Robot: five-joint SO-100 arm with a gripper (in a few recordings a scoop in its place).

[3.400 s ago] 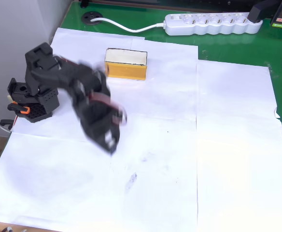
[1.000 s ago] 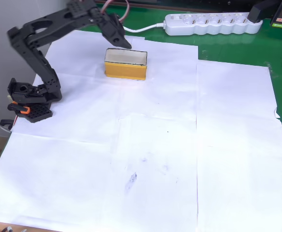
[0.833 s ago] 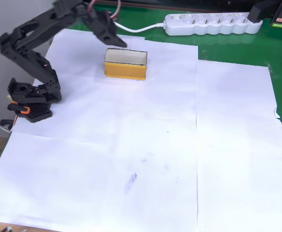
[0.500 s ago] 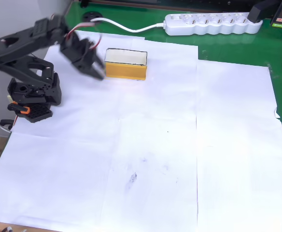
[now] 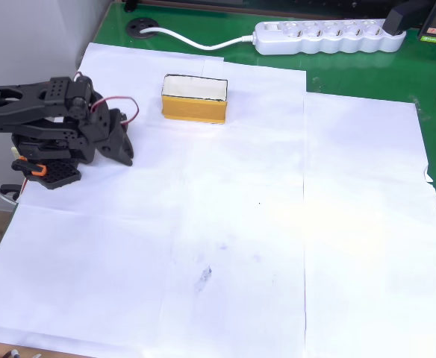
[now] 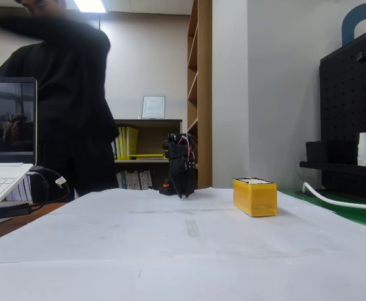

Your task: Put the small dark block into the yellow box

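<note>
tool (image 5: 123, 153): folded low by its base, I can't tell if spread or pressed (dark, foreshortened)
yellow box (image 5: 194, 98): up-right of tool, apart, long axis left-right

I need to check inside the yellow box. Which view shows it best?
The overhead view: the yellow box shows its open top and pale inside from above. The fixed view shows the box from the side, walls and rim only.
</note>
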